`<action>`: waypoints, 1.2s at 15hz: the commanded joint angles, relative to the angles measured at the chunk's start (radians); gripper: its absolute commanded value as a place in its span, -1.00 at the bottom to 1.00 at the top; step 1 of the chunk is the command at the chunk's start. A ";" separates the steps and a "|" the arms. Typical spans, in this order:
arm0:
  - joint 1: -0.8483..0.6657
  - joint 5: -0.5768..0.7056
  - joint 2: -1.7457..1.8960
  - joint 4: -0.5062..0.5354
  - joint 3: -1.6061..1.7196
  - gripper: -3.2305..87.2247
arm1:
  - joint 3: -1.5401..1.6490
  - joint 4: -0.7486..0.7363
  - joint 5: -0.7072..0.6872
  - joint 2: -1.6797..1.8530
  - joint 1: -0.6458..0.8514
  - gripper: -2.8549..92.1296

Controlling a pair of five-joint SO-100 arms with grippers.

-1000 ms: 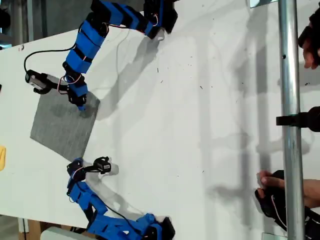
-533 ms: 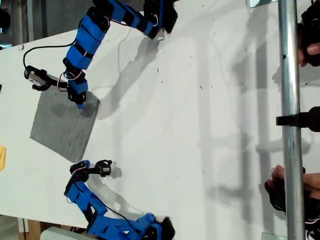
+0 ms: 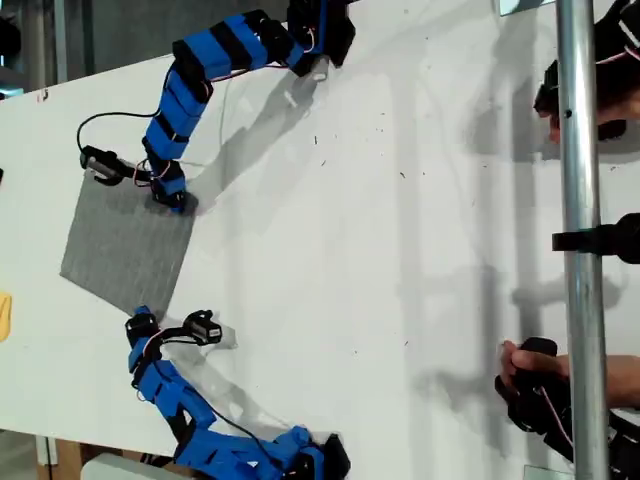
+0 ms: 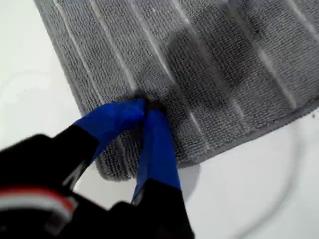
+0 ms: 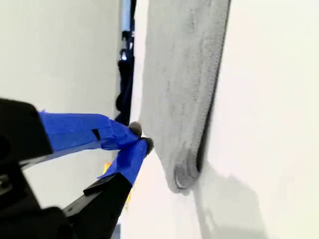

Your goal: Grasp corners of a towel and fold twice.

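Grey ribbed towel point(image 3: 127, 245) flat on the white table point(image 3: 400, 250), at about nine o'clock in the exterior view, small yellow thing point(image 3: 5, 316) just off its eight o'clock side. First gripper point(image 4: 145, 107) down on the cloth near one corner point(image 4: 112, 169), blue-taped jaws drawn together with a little fabric pinched between the tips. Second gripper point(image 5: 140, 138) just beside another corner point(image 5: 183, 179), jaws nearly closed, tips meeting clear of the fabric, holding nothing.
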 commanded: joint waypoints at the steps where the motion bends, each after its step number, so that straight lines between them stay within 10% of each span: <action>1: -0.046 -0.015 -0.003 -0.052 -0.075 -0.94 | -0.061 0.166 0.000 0.035 -0.044 -0.95; 9: -0.012 -0.025 0.057 0.291 -0.084 -0.94 | 0.324 0.158 0.021 0.479 -0.284 -0.95; 18: 0.069 -0.017 0.207 0.126 -0.064 -0.93 | 0.383 0.038 0.018 0.492 -0.215 -0.95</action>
